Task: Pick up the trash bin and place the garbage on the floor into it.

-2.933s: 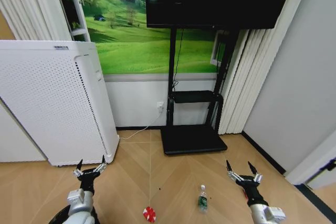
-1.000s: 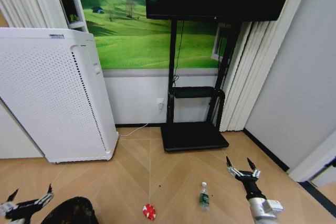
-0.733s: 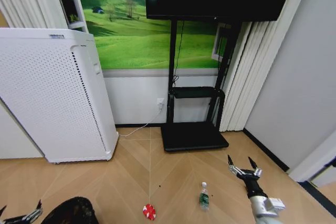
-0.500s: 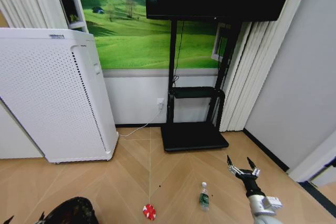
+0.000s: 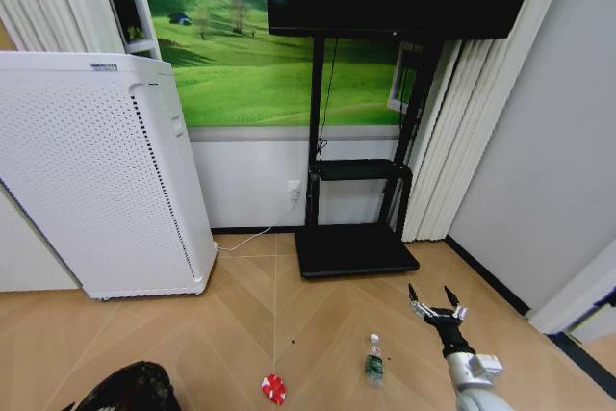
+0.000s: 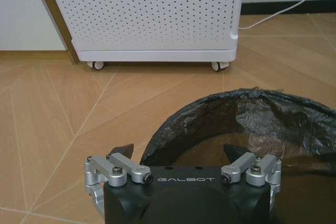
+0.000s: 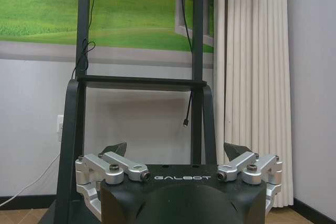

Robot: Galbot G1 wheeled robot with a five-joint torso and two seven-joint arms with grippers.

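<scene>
The trash bin [image 5: 125, 390], black and lined with a crinkled black bag, stands on the wood floor at the lower left of the head view. In the left wrist view my left gripper [image 6: 177, 150] is open right at the bin's [image 6: 252, 124] near rim, one fingertip outside the rim and the other over the inside. Two pieces of garbage lie on the floor: a red-and-white round wrapper [image 5: 274, 389] and a small clear bottle [image 5: 373, 363] with a green label. My right gripper [image 5: 432, 305] hangs open and holds nothing, just right of the bottle, and faces the TV stand [image 7: 176, 149].
A large white perforated appliance [image 5: 96, 180] on castors [image 6: 142, 14] stands behind the bin. A black TV stand [image 5: 354, 252] with a flat base sits against the back wall, curtains [image 5: 452, 141] to its right. A white cable [image 5: 252, 238] runs along the floor.
My left gripper has sunk out of the head view at the lower left, down to the bin's rim. The right gripper has shifted slightly left, toward the bottle. The garbage has not moved.
</scene>
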